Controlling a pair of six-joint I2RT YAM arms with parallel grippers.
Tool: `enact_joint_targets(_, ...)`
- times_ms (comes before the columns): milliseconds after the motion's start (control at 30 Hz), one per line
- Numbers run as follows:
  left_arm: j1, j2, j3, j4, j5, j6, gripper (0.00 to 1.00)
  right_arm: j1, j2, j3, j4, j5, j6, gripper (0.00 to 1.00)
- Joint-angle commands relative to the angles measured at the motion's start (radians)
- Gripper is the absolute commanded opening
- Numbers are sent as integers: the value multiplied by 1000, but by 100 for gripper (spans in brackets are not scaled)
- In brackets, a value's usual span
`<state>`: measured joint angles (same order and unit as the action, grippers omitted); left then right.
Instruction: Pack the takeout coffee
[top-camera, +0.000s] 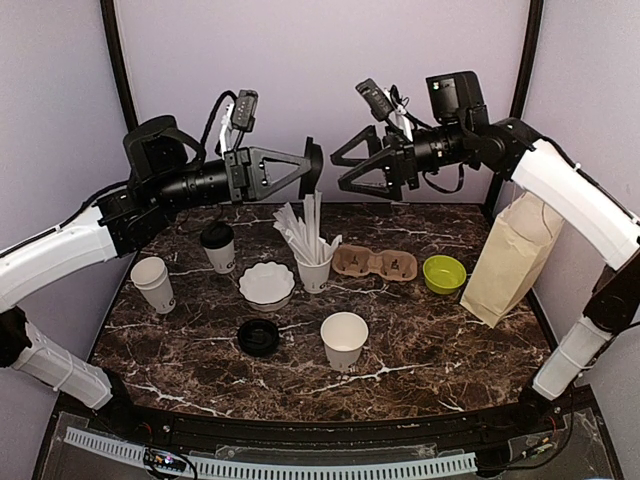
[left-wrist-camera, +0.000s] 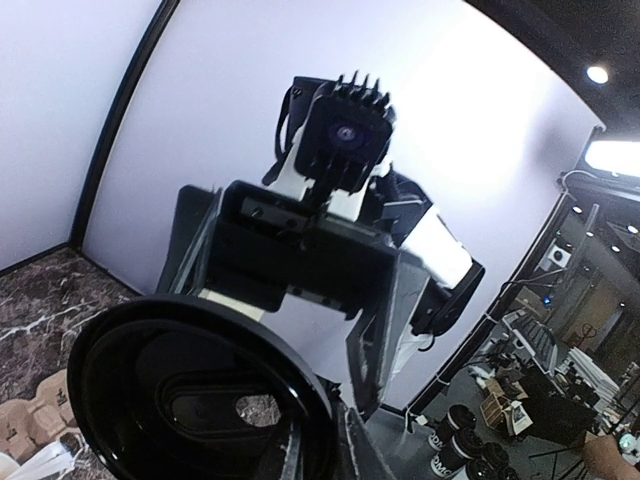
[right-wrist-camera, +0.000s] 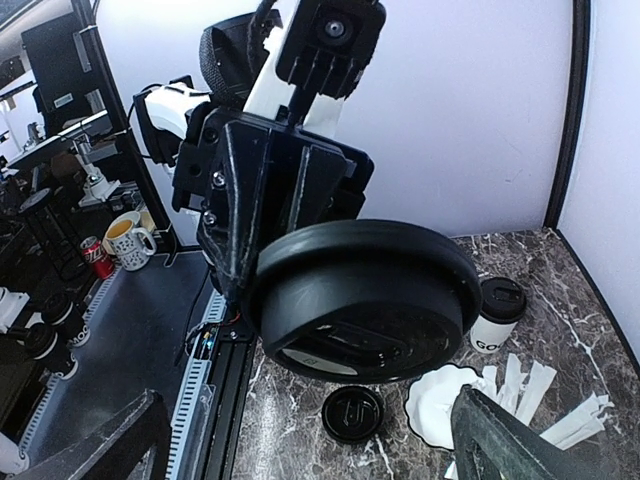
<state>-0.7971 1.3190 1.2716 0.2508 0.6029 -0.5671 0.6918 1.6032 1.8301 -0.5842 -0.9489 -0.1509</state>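
From overhead I see a white scalloped bowl (top-camera: 267, 284) left of centre on the dark marble table (top-camera: 430, 345). A small cup of straws (top-camera: 314, 272) sits just right of it, then a cardboard cup carrier (top-camera: 374, 263), a green bowl (top-camera: 444, 273) and a brown paper bag (top-camera: 508, 258) standing far right.

The only legible lettering is black "GO", the start of a word on the side of the lidded white paper cup (right-wrist-camera: 497, 318) standing on the counter; the rest curves out of sight. Embossed marks on the black lid held in the air (right-wrist-camera: 365, 300) and on the loose lid (right-wrist-camera: 352, 413) cannot be read. Letters on the background cups (left-wrist-camera: 447, 440) are too blurred.
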Motion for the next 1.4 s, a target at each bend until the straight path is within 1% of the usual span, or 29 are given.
enact_joint_targets(0, 8, -35, -21, 184, 73, -98, 14, 29, 17, 39, 34, 60, 14, 99)
enact_joint_targets(100, 9, -42, -31, 205, 74, -108, 11, 36, 23, 45, 48, 94, 33, 99)
enact_joint_targets(300, 9, -42, -47, 240, 91, -134, 10, 41, 41, 81, 69, 140, 67, 98)
enact_joint_targets(500, 10, -34, -55, 268, 104, -149, 10, 74, 75, 142, 48, 98, 74, 98)
enact_joint_targets(733, 18, -54, -57, 260, 105, -134, 10, 119, 83, 155, -17, 6, -5, 99)
enact_joint_targets(833, 19, -58, -60, 264, 108, -137, 11, 132, 85, 158, -16, -2, -14, 98)
enact_joint_targets(1100, 21, -56, -74, 282, 110, -146, 11, 137, 99, 172, 19, 1, 40, 91)
enact_joint_targets(1367, 20, -54, -90, 292, 96, -148, 11, 150, 117, 170, 92, 38, 150, 88)
